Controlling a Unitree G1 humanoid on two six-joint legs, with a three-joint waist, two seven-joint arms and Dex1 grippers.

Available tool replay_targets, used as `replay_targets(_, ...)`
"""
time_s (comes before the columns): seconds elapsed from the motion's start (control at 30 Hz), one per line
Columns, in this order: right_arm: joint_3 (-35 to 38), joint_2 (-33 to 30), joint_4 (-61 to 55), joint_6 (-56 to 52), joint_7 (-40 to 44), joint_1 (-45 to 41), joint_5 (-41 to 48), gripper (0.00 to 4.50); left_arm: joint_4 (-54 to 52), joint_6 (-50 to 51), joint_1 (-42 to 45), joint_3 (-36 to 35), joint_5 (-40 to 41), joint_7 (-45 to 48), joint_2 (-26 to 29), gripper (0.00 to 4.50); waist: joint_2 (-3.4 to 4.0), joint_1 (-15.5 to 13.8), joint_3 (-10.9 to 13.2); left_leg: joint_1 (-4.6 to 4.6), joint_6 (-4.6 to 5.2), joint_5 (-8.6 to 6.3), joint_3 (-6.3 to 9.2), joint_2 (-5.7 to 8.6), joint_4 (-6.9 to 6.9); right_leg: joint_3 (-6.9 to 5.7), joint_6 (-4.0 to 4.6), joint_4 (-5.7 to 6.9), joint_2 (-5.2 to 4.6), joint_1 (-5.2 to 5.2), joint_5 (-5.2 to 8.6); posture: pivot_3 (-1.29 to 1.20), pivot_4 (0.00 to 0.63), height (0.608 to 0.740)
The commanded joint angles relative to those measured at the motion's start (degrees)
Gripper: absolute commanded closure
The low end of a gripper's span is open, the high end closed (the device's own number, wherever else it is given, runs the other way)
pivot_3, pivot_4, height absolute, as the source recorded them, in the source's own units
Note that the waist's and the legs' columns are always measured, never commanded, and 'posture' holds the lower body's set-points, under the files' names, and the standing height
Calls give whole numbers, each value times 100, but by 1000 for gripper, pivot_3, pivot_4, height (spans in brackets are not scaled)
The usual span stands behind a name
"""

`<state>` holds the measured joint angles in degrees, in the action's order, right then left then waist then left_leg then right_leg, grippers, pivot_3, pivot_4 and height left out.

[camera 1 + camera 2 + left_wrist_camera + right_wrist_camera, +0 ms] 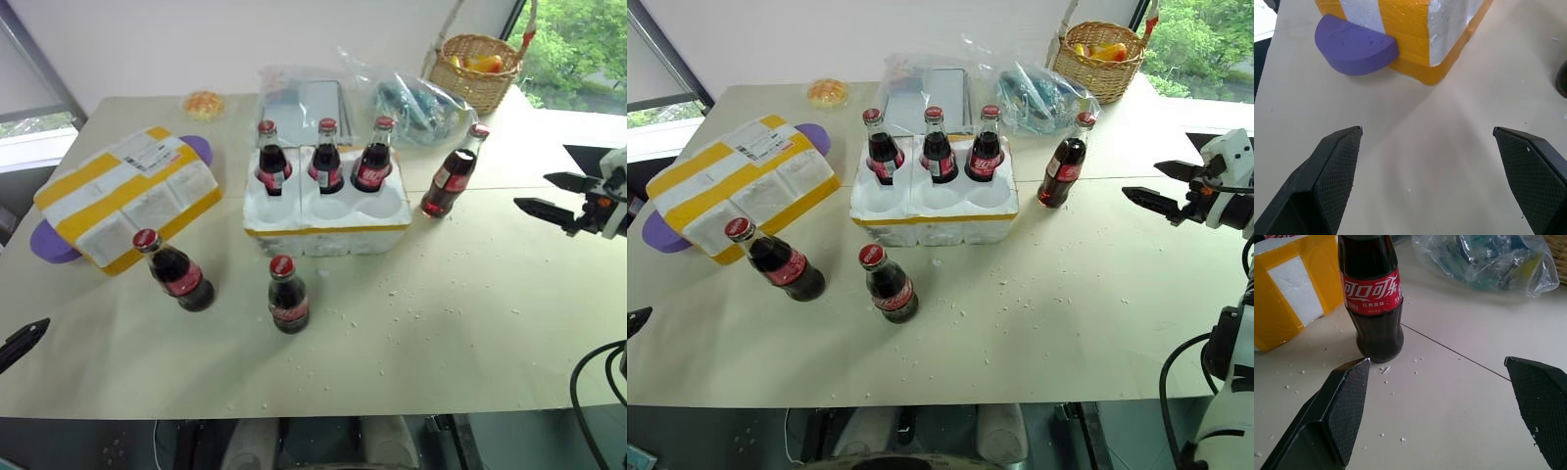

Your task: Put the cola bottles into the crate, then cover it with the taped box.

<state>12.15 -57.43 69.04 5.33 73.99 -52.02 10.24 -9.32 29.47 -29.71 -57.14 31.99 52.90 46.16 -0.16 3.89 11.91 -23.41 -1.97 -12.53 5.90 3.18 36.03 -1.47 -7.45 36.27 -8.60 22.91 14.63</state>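
toward the table's far edge the crate [326, 217] holds three cola bottles [325, 157] in its back wells (front wells free), so the right gripper [551, 194], jaws spread, faces the nearest loose bottle [449, 176], the left gripper [1427, 142] released near the taped box [127, 196].

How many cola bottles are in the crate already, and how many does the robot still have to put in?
Three cola bottles stand in the back wells of the crate. Three wait on the table: one right of the crate, two in front. The right gripper is open, facing the right-hand bottle; the left gripper is open and empty. The taped box still lies beside the crate.
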Motion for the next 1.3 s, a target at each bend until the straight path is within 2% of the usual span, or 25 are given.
replay_targets(0.03, 125, -89, -106, 4, -6, -196, 52, 0, -140, -129, -40, -178, 1, 52, 64, 23, 0, 0, 0, 0, 0, 0, 0, 0, 0, 0, 0, 0, 0, 0, 0, 0, 150, 737)
replay_targets(0.5, 75, -60, -221, -227, 137, -253, 41, 0, -180, -2, 161, -167, 120, -96, 91, 23, 0, 0, 0, 1, 0, 0, -3, 0, 0, 3, 0, 0, 0, 0, 0, 0, 150, 737)
replay_targets(0.63, 45, -85, -276, -348, 240, -424, 35, 0, -439, 226, 350, -198, 448, 14, 177, 23, 0, -1, 0, 1, 0, 0, -4, 0, 2, 5, 0, 0, 0, 0, -1, 0, 150, 737)
replay_targets(0.77, -14, -198, -635, -809, 882, -645, 141, 0, -717, 618, 484, -252, 997, 315, 365, 23, 1, 4, 0, 1, 0, 0, -7, 0, 2, 9, 0, 1, 0, 1, -2, 0, 150, 737)
replay_targets(0.9, -252, -382, -1886, -1598, 1780, -347, 585, 0, -849, 838, 424, -90, 1153, 808, 736, 23, 4, 2, 2, 0, 0, 0, -7, -1, -3, 10, -8, 2, 2, 8, -5, 0, 150, 737)
replay_targets(1.07, -437, -863, -4369, -2983, 1851, 761, 2096, 0, -1040, 957, 575, 385, 1230, 1167, 1043, 23, 6, -52, 2, -6, 1, -1, -9, -5, -15, 13, -24, 6, 1, 20, -9, 0, 150, 737)
replay_targets(1.17, -308, -965, -5142, -3503, 1851, 1060, 2527, 0, -1094, 1036, 754, 631, 1281, 1269, 1148, 23, 8, -83, 2, -6, 1, -2, -15, -7, -12, 16, -13, 6, 3, 25, -5, 0, 150, 737)
replay_targets(1.3, -71, -933, -6359, -4314, 1798, 1370, 3111, 0, -1000, 806, 1280, 1489, 1042, 1250, 1239, 23, 10, -155, 1, -3, 0, -2, -45, -11, -4, 38, 0, 8, 1, 29, -1, 0, 150, 737)
